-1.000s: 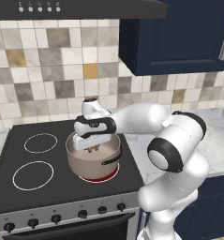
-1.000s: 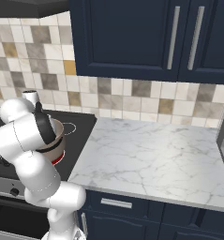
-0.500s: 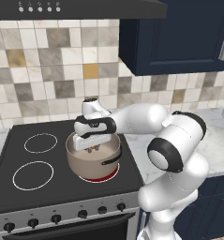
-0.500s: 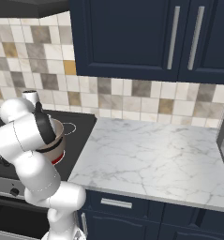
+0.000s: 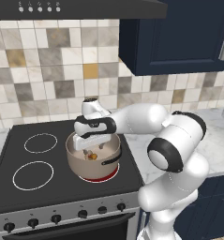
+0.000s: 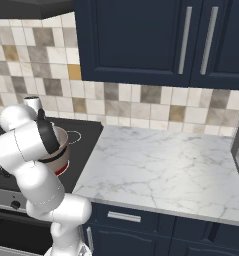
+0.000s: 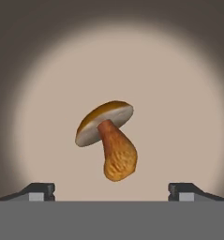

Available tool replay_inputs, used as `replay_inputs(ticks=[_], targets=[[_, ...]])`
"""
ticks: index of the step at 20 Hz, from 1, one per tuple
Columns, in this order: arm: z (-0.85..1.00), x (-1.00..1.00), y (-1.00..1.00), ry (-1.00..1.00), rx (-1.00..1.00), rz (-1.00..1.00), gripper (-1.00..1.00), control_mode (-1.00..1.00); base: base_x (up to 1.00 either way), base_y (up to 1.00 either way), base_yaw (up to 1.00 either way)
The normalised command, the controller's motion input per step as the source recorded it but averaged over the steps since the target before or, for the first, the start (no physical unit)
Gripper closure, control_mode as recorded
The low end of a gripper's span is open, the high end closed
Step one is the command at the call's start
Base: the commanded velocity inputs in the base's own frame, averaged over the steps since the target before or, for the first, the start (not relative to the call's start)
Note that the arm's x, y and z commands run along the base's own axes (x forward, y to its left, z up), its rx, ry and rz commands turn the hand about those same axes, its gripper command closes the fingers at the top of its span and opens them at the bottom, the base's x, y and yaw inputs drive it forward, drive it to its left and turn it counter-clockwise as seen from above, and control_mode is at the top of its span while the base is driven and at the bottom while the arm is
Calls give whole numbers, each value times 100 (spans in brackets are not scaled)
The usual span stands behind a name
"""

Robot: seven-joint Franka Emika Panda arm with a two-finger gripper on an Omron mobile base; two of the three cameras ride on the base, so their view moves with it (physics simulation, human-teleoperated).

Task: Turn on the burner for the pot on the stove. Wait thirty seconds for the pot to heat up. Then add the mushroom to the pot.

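My pot [image 5: 95, 159], taupe-grey with a pale inside and a short dark handle toward the front right, stands on the stove [image 5: 62, 187] over the burner [image 5: 101, 177], whose red glow shows at the pot's base. The mushroom [image 7: 108, 138], orange-brown cap tilted up-left and stem down, lies inside it, seemingly on the pale floor.

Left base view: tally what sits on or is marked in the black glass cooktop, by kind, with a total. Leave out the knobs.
pot: 1
mushroom, lying inside the pot: 1
red-glowing burner, under the pot: 1
plain white rings, left of the pot: 2
Total: 5
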Motion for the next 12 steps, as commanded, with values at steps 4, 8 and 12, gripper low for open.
replay_inputs(ticks=[4, 8, 12], targets=[[0, 0, 0, 0, 0, 0, -100, -100, 0, 0, 0], [0, 0, 0, 0, 0, 0, -100, -100, 0, 0, 0], [0, 0, 0, 0, 0, 0, -100, -100, 0, 0, 0]])
